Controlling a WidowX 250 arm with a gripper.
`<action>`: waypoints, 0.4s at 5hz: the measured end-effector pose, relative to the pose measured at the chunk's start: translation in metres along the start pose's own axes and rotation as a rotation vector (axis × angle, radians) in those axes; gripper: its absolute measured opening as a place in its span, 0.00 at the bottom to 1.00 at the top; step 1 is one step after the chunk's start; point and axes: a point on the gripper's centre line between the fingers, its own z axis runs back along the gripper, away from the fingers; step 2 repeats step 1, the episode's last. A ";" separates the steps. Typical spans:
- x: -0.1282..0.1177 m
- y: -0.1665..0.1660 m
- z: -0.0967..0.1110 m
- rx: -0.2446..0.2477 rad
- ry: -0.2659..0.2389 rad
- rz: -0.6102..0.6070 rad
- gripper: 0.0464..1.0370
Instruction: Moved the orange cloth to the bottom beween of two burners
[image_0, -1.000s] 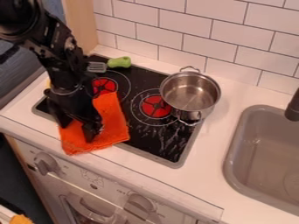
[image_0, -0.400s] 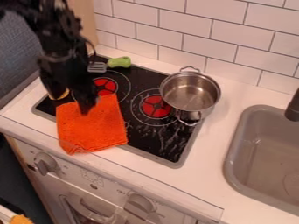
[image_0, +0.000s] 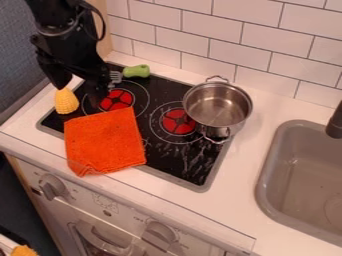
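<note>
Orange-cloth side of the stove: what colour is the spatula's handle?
The handle is green, clearest in the camera view.

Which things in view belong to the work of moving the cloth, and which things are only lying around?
Part of the job:
- orange cloth, over the stovetop's front edge
- left burner and right burner, marking the target
- black gripper, open above the stovetop

Just lying about:
- metal pot
- green-handled spatula
- yellow corn cob

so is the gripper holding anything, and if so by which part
Nothing is held: the gripper hangs open by the left burner, and the orange cloth lies free over the front edge of the stove.
</note>
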 end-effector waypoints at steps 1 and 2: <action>0.000 0.000 0.000 -0.001 0.001 0.000 0.96; 0.000 0.000 0.000 -0.001 0.001 0.000 0.96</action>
